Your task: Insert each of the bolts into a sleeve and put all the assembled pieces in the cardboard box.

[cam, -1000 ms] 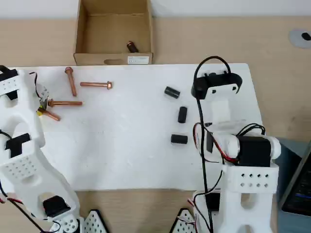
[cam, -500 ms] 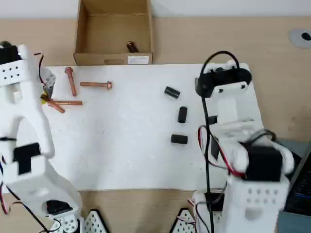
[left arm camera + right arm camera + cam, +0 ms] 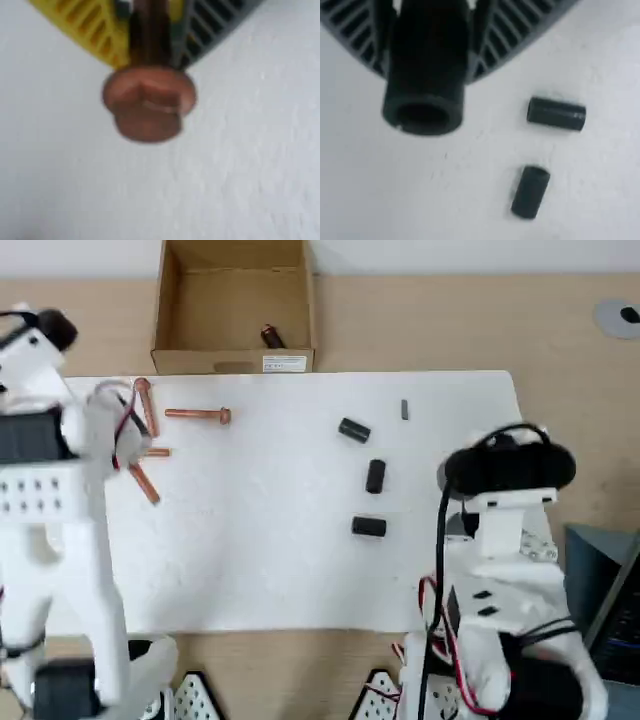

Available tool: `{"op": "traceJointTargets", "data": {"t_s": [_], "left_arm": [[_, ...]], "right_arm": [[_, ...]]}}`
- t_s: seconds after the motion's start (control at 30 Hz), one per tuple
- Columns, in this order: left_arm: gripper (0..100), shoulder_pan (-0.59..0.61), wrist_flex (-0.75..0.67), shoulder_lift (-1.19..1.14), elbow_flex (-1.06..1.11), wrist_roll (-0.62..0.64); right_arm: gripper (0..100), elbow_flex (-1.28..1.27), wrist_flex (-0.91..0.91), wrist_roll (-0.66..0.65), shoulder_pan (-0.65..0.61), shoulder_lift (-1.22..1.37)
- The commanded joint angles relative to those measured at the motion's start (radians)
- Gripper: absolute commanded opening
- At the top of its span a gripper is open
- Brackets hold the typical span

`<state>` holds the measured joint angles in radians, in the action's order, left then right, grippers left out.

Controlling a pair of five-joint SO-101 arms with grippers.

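My left gripper [image 3: 150,47] is shut on a copper bolt [image 3: 148,102], its head sticking out past the yellow and grey fingers; in the high view this bolt [image 3: 143,483] hangs over the white mat's left side. My right gripper [image 3: 430,45] is shut on a black sleeve [image 3: 425,85] with its open end showing. Three loose sleeves lie mid-mat [image 3: 354,430], [image 3: 375,476], [image 3: 368,527]. More bolts [image 3: 197,415], [image 3: 146,407] rest at the back left. The cardboard box [image 3: 168,310] behind the mat holds one assembled piece [image 3: 272,337].
The white foam mat [image 3: 260,560] covers most of the table, with open room across its front half. The right arm [image 3: 505,475] stands over the mat's right edge. A small dark scrap [image 3: 404,410] lies at the back right, and a laptop corner [image 3: 610,580] sits at far right.
The left arm has lifted its bolt and carried it a little toward the mat's middle. The right arm has drawn back from the mat's far edge toward the front right.
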<state>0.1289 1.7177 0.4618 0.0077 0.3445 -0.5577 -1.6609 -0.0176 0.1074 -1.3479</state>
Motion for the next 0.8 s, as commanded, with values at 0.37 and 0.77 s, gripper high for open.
{"op": "traceJointTargets", "data": {"t_s": [0.37,0.77], "left_arm": [[0,-0.029,-0.384,0.688,0.709,-0.006],[0,-0.034,-0.470,1.224,1.103,-0.005]], "right_arm": [[0.9,-0.501,0.362,0.008,-0.114,-0.352],[0.9,-0.716,0.493,0.008,-0.415,-0.495]]}}
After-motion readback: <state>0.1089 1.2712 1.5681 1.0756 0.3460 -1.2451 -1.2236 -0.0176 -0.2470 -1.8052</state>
